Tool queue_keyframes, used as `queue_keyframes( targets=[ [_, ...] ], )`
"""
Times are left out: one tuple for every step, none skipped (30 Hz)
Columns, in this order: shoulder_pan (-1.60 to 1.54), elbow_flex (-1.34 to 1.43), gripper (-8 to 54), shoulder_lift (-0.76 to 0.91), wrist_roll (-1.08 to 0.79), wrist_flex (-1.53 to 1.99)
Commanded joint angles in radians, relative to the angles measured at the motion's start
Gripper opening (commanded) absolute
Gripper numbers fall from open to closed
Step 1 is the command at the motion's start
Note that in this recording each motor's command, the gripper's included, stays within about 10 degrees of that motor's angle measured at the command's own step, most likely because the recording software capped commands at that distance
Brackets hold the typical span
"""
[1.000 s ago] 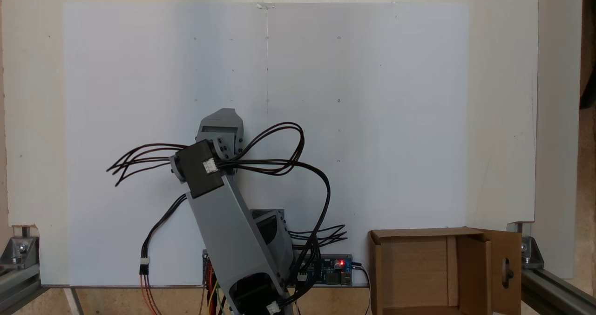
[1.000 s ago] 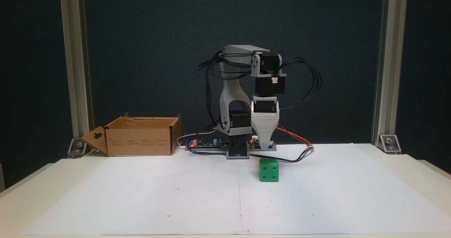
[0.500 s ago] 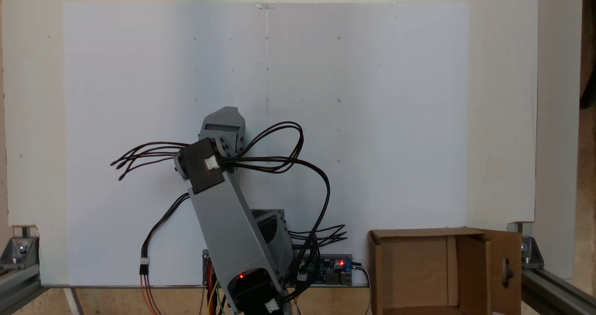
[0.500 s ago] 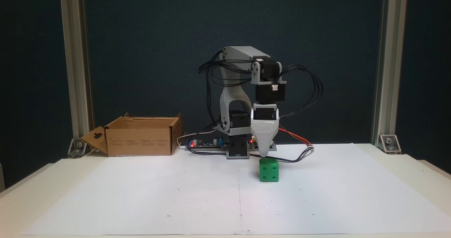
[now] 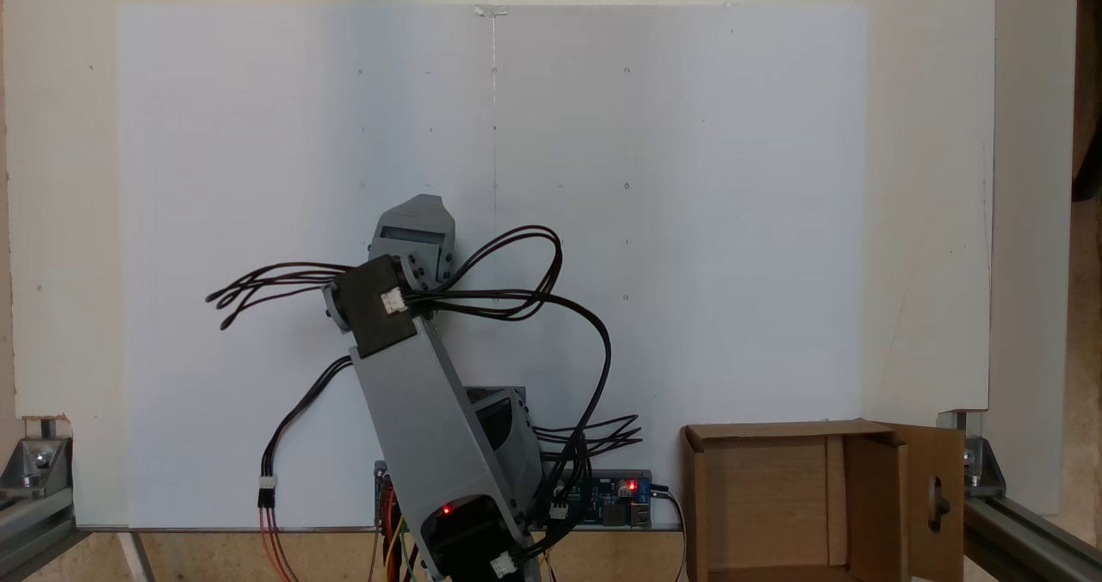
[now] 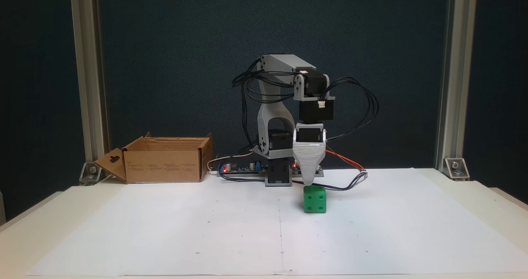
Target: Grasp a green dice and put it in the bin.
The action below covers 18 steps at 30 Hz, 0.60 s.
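One green dice (image 6: 314, 199) on paper, directly under hand (image 6: 308, 183) tip; grip state can't tell.

One fixed view looks straight down on the desk (image 5: 930, 220) from above, the arm's base at its bottom edge. The other stands low at the desk's (image 6: 474, 213) far side, facing the arm frontally. Both share the white sheet (image 5: 689, 220) (image 6: 206, 237), arm (image 5: 430, 410) (image 6: 272, 118) and bin (image 5: 775, 496) (image 6: 165, 163).
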Motion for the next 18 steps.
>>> queue_keyframes(
  targets=[
    [-0.003,-0.014,43.9,0.0,0.08,-0.012],
    [-0.005,-0.014,43.9,-0.008,0.08,-0.012],
    [-0.005,-0.014,43.9,-0.015,0.08,-0.012],
    [-0.003,-0.014,43.9,-0.02,0.08,-0.012],
    [-0.003,-0.014,43.9,-0.023,0.08,-0.012],
    [-0.003,-0.012,43.9,-0.028,0.08,-0.012],
    [-0.003,-0.011,43.9,-0.029,0.08,-0.012],
    [-0.002,-0.009,43.9,-0.029,0.08,-0.012],
    [-0.002,-0.006,43.9,-0.029,0.08,-0.012],
    [0.0,-0.005,43.9,-0.029,0.08,-0.012],
    [0.002,0.0,43.9,-0.029,0.08,-0.012],
    [0.002,0.003,43.9,-0.029,0.081,-0.012],
    [0.003,0.003,43.9,-0.029,0.081,-0.012],
    [0.003,0.005,43.9,-0.029,0.081,-0.014],
    [0.003,0.006,43.9,-0.031,0.081,-0.018],
    [0.003,0.012,43.9,-0.035,0.081,-0.031],
    [0.003,0.015,43.9,-0.038,0.081,-0.038],
    [0.002,0.017,43.9,-0.044,0.081,-0.038]
  ],
)
